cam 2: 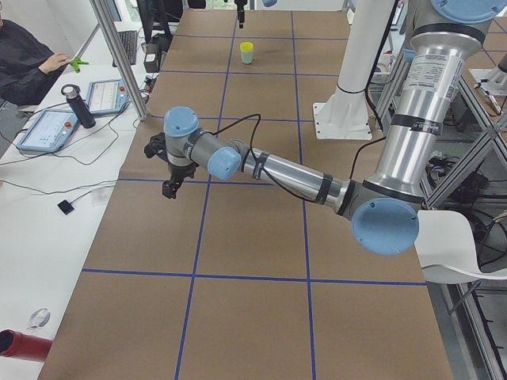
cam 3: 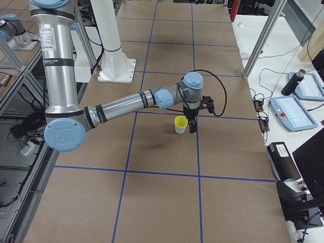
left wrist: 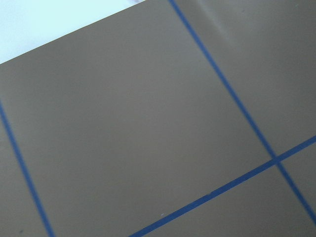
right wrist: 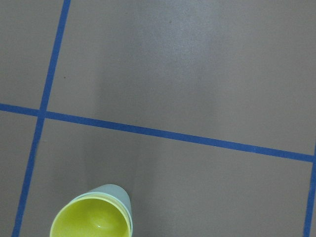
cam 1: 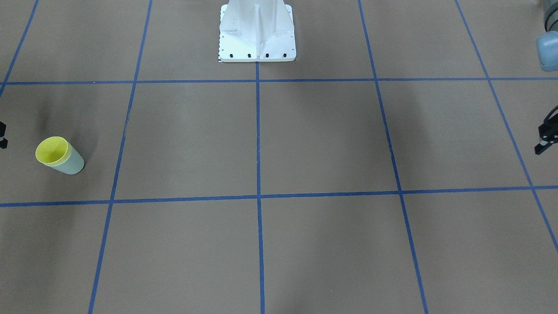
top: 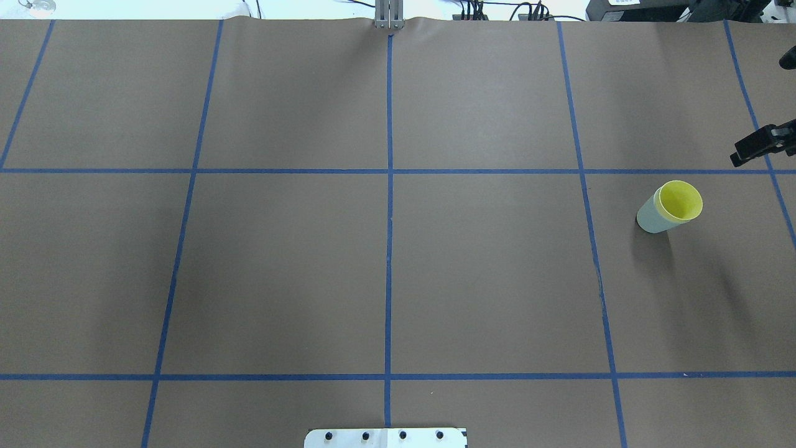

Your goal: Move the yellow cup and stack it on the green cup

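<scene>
The yellow cup sits nested inside the green cup, upright on the brown table at the right side of the overhead view. The stack also shows in the front-facing view, with the yellow cup in the green cup, and at the bottom of the right wrist view. My right gripper hangs just beyond the stack, apart from it, and holds nothing. My left gripper hovers over the table's far left end and is empty. Only parts of the fingers show, but both sets of jaws stand wide open.
The white robot pedestal stands at the middle of the near table edge. Blue tape lines divide the brown surface into squares. A side desk with tablets and a bottle lies beyond the far edge.
</scene>
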Robot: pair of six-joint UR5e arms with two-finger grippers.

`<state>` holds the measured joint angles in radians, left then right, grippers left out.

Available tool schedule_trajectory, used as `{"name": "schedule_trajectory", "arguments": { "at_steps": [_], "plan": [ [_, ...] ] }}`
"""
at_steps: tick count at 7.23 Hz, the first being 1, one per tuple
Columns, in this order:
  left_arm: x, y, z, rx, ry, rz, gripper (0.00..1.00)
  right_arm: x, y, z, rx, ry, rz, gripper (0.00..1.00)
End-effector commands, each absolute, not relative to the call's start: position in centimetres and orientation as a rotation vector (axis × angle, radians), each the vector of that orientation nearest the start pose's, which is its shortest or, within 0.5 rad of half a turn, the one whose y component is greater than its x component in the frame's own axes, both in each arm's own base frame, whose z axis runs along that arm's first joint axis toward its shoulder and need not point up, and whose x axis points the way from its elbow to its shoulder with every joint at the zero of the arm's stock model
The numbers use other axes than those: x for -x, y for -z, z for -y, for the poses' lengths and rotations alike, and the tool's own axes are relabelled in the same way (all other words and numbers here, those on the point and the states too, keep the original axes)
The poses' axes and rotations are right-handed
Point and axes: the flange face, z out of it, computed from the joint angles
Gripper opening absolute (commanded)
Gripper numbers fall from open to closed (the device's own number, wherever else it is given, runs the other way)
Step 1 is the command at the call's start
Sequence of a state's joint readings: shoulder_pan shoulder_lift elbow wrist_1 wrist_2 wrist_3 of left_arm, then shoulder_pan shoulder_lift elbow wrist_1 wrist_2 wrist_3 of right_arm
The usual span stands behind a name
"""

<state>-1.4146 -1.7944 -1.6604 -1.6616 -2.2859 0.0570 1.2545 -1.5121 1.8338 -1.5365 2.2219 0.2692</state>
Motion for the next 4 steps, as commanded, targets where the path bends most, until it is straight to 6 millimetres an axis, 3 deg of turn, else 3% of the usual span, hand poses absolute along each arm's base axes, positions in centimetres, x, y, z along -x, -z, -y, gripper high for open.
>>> {"name": "schedule_trajectory", "arguments": {
  "at_steps": [1,2,3,4],
  "plan": [
    [0.4,-54.8,56.2,-0.222,-0.299,-0.656,1.00,4.6,-53.0,50.5,-0.144,0.237,0.694,1.00],
    [0.8,-56.1,54.9,-0.203,-0.278,-0.661,1.00,2.3,-54.2,49.4,-0.127,0.202,0.716,1.00],
    [0.9,-57.0,54.8,-0.187,-0.271,-0.659,1.00,1.1,-55.5,48.2,-0.104,0.172,0.744,1.00],
    [1.3,-58.5,53.5,-0.169,-0.268,-0.669,1.00,0.4,-55.6,48.1,-0.111,0.158,0.730,1.00]
  ]
}}
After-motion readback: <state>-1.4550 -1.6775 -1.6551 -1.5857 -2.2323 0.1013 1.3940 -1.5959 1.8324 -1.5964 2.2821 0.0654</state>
